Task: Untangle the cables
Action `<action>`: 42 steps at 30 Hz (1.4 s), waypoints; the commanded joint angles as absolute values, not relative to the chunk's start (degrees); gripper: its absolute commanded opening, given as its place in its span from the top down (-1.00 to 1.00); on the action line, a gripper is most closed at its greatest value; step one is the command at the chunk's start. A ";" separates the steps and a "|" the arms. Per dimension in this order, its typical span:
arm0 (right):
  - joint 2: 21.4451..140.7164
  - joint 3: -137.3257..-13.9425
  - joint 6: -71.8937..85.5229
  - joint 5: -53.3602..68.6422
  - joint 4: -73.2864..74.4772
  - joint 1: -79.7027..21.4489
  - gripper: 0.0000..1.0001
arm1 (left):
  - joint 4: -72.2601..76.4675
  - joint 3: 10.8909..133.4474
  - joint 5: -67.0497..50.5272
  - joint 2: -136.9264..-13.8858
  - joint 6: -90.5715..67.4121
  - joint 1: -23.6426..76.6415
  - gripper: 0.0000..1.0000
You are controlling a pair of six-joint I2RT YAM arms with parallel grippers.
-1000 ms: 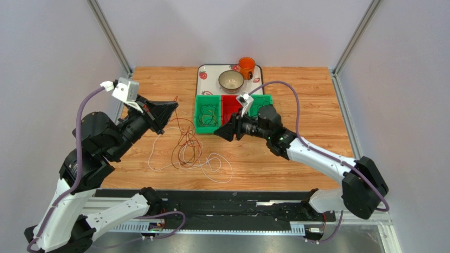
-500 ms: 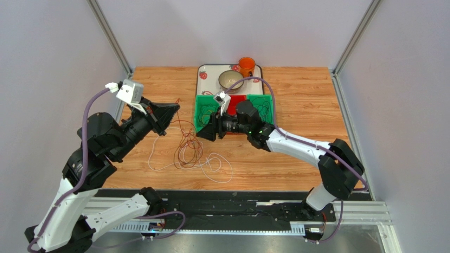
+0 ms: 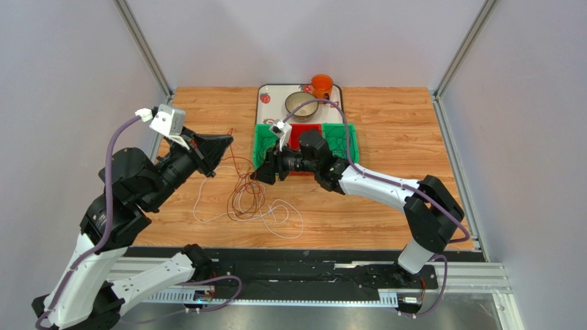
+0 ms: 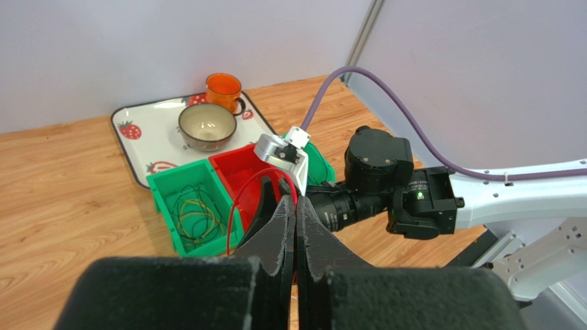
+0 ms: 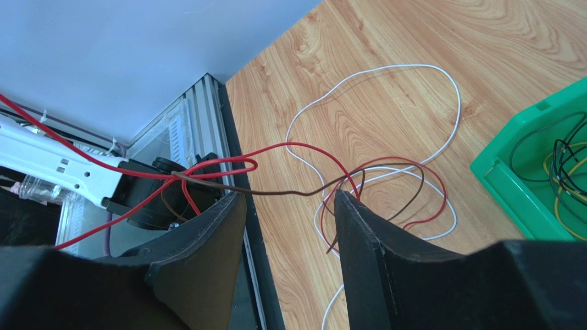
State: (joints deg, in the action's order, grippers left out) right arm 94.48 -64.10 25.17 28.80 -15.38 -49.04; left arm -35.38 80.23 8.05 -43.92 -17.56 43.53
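**Left jaws pinched on a red cable, right jaws partly open around two strands above the desk.**

In the top view the cables (image 3: 244,196) lie in a loose tangle on the desk (image 3: 399,130), at about 8 o'clock from the three bins (image 3: 342,137). A white loop (image 3: 279,214) spreads toward 4 o'clock of the pile, and thin strands rise toward 11 o'clock to the left jaws. Those jaws are pressed together, and a red cable (image 4: 235,206) arcs out from between them. The right jaws stand moderately apart at the pile's 1 o'clock edge. A red strand (image 5: 303,146) and a brown strand (image 5: 275,192) cross the gap; whether they touch either side I cannot tell. The left green bin (image 3: 259,144) holds more coiled cables. A tray (image 3: 265,93) with a bowl (image 3: 301,104) and an orange mug (image 3: 320,86) sits at 12 o'clock.
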 commanded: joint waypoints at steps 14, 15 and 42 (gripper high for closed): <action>99.41 -66.45 23.20 27.16 -24.07 -51.33 0.08 | -33.75 81.56 8.35 -44.47 -16.96 43.86 1.00; 99.32 -65.84 23.81 26.72 -26.00 -51.42 0.12 | -33.75 81.48 8.35 -44.39 -16.96 43.86 1.00; 76.12 -45.79 17.49 5.73 -2.38 -42.37 1.00 | -42.19 116.44 24.07 -59.41 -5.46 43.86 1.00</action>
State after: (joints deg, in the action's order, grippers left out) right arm 81.12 -47.72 20.62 13.41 -10.31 -43.81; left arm -42.50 110.00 18.81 -57.14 -10.57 43.53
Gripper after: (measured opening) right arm 0.010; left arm 0.009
